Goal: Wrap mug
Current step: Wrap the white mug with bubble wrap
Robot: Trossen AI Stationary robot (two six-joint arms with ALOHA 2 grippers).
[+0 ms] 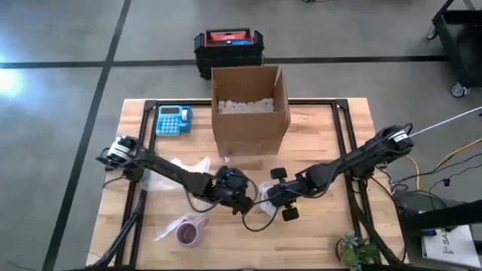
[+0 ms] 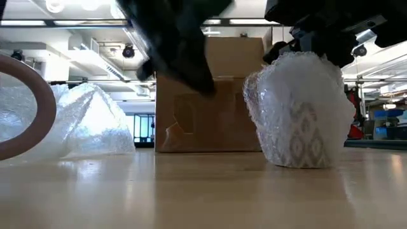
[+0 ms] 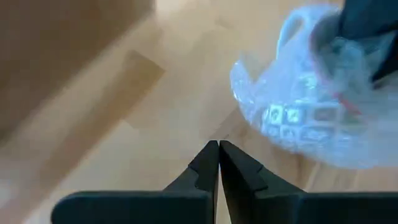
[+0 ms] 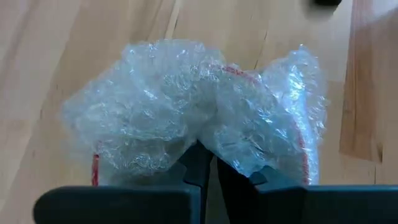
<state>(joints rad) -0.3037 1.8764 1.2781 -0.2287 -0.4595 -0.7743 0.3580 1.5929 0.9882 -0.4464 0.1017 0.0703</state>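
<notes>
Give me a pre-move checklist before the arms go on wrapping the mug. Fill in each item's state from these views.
1. Bubble wrap covers the mug all round: ok from the low view; its far side cannot tell.
2. Right gripper has the wrap pinched at the top of the bundle: ok, fingers closed into the gathered plastic.
3. Left gripper is free of the bundle: ok, fingers shut on nothing, the wrapped mug ahead of it.
4. Bundle sits flat on the table: ok in the low view.
5. Cardboard box stands open and apart from the arms: ok.
6. Spare bubble wrap and second mug are clear of the bundle: ok.
</notes>
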